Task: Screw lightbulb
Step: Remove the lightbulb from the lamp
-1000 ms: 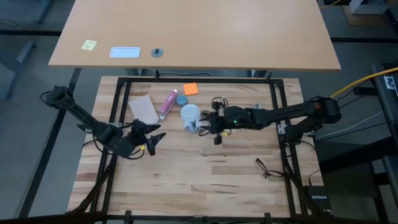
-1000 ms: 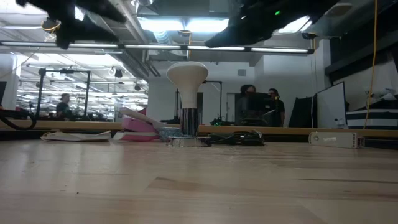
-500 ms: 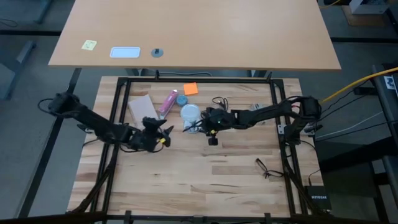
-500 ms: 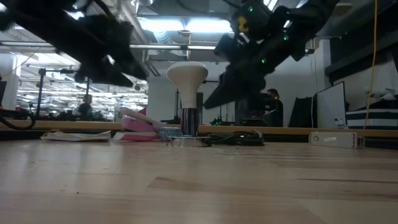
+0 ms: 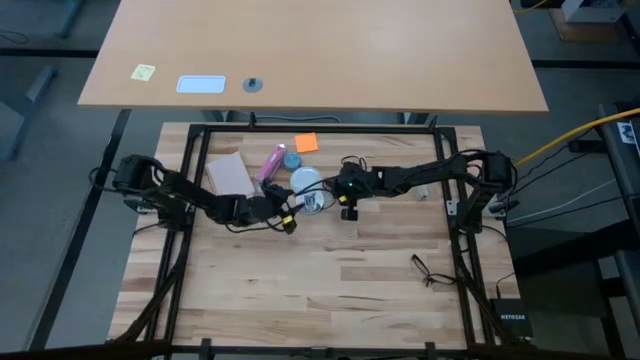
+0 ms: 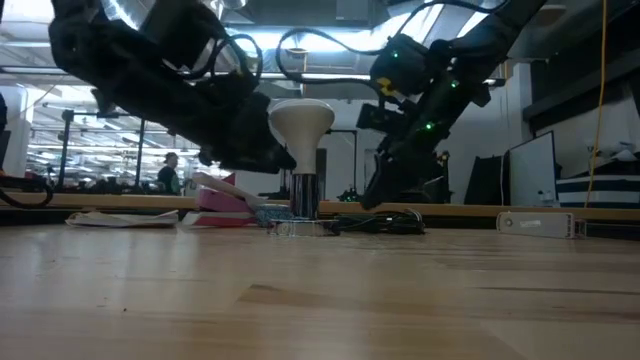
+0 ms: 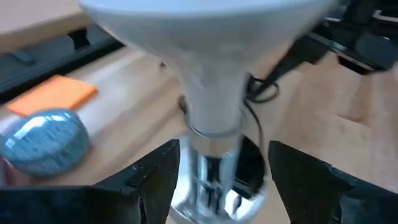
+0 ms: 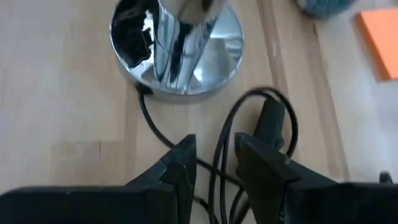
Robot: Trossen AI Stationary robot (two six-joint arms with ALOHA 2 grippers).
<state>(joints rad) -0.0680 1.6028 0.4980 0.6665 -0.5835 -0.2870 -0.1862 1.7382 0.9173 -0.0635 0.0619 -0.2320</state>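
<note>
Even overhead light, soft shadows; wrist views blur close up (ceiling lamps glare in low view).

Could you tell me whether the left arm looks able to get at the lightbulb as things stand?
Probably yes: the left gripper is open, its fingers either side of the lamp stem just below the lightbulb, with nothing between them.

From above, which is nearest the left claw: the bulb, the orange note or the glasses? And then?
Measured from the left gripper:
1. Lightbulb, just beyond it.
2. Orange note, farther back.
3. Glasses, far off toward the right arm's front corner.
</note>
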